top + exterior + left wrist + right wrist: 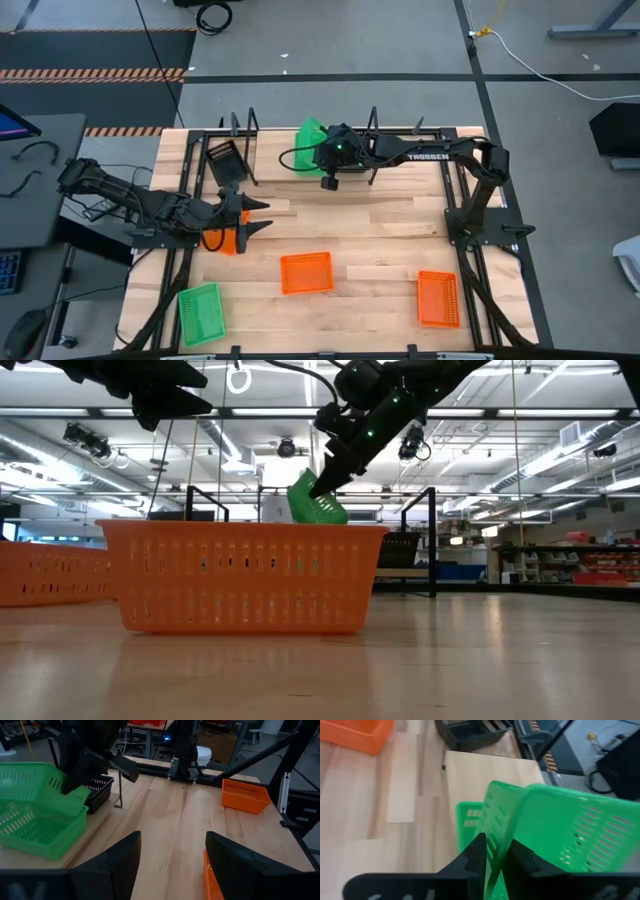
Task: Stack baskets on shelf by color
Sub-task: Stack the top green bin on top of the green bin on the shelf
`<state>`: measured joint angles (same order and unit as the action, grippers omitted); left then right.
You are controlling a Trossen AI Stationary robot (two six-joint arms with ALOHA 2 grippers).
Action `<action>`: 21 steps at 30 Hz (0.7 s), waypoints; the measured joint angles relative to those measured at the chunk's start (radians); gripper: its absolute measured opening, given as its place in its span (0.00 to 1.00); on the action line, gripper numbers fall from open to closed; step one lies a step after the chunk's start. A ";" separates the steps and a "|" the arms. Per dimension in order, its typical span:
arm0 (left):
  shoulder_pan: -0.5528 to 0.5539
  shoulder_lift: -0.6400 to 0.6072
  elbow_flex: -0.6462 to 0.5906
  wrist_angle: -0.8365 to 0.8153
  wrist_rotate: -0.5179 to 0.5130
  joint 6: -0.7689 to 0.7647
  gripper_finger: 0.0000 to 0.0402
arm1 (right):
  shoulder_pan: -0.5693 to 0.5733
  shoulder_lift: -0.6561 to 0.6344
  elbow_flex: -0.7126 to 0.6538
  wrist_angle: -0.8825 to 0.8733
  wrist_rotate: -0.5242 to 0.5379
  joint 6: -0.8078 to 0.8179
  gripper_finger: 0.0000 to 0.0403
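My right gripper (318, 150) is shut on a green basket (311, 133) above the shelf (240, 140) at the table's far edge. A second green basket (35, 830) sits on the shelf's pale board (485, 775), right under the held one. A black basket (224, 160) stands on the table to the left of the shelf. My left gripper (262, 217) hovers open over the table's left part, with an orange basket (228, 240) just beside and below it. Two more orange baskets (306, 272) (438, 298) and a third green basket (200, 312) lie on the near part of the table. My right gripper pinches one mesh side wall (495, 827) of the green basket, at its rim, with one finger inside and one outside. The fingers (322, 478) slant down from above. The basket hangs tilted below them, over the second green basket (470, 820); whether the two touch I cannot tell.
The shelf's thin black upright frames (375, 128) stand on both sides of the green baskets. The right arm's base (480, 225) is at the table's right. Bare wood (380, 230) lies in the middle of the table, between the arms.
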<state>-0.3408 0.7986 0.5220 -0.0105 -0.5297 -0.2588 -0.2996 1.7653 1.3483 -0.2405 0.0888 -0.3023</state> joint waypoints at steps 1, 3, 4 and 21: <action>0.000 0.000 0.000 0.000 0.000 0.000 0.58 | 0.000 0.000 0.000 0.000 0.018 0.000 0.15; 0.000 0.000 0.000 0.000 0.000 0.000 0.58 | 0.000 0.000 0.000 0.000 0.041 -0.009 0.17; 0.000 0.000 0.000 0.000 0.000 0.000 0.58 | -0.001 0.000 0.000 0.000 0.048 -0.016 0.17; 0.000 0.000 0.000 0.001 0.000 0.000 0.58 | 0.021 0.001 0.000 0.021 0.048 -0.171 0.04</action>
<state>-0.3408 0.7986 0.5220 -0.0097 -0.5297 -0.2592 -0.2790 1.7664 1.3483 -0.2193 0.1370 -0.4734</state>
